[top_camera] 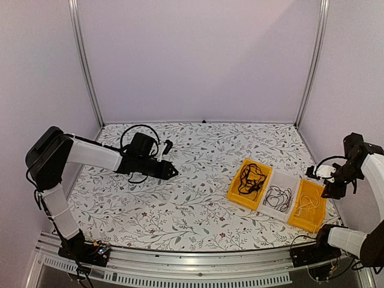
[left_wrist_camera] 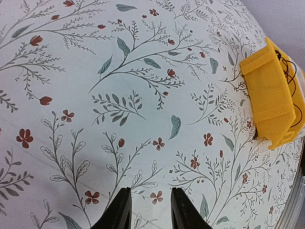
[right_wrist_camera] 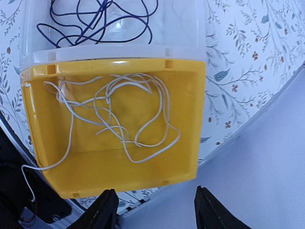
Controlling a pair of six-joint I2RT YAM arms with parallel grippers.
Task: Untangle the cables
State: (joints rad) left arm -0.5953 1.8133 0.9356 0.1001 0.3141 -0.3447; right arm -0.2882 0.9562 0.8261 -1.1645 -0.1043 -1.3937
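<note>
Lying in three bins set in a touching row toward the right edge of the table (top_camera: pixel 192 210), the cables are sorted one to a bin. The left bin (top_camera: pixel 235 191), yellow, holds a black cable (top_camera: pixel 251 179) in loose loops. The clear bin (top_camera: pixel 287 177) in the middle holds the other black cable (top_camera: pixel 278 197). The right bin (top_camera: pixel 312 227), yellow and closest to the table's near-right corner, holds the white cable (top_camera: pixel 307 204).

The right gripper (top_camera: pixel 330 187) hangs above the table's right edge, just beyond the right bin. In its wrist view the jaws stand wide apart with nothing between them (right_wrist_camera: pixel 155 205). The white cable (right_wrist_camera: pixel 128 124) lies below and ahead of them, spread in open curves over the floor of the right bin (right_wrist_camera: pixel 181 162). One strand crosses the bin's wall and trails outside. Past that bin, the clear bin (right_wrist_camera: pixel 114 53) shows its dark cable (right_wrist_camera: pixel 100 24).

The left gripper (top_camera: pixel 171 171) reaches over the table's left half, well apart from all three bins. Its jaws (left_wrist_camera: pixel 150 200) stand partly apart over bare cloth, gripping nothing. The left bin (left_wrist_camera: pixel 271 95) shows at the far right of that view, with a bit of black cable (left_wrist_camera: pixel 286 67) inside it.
</note>
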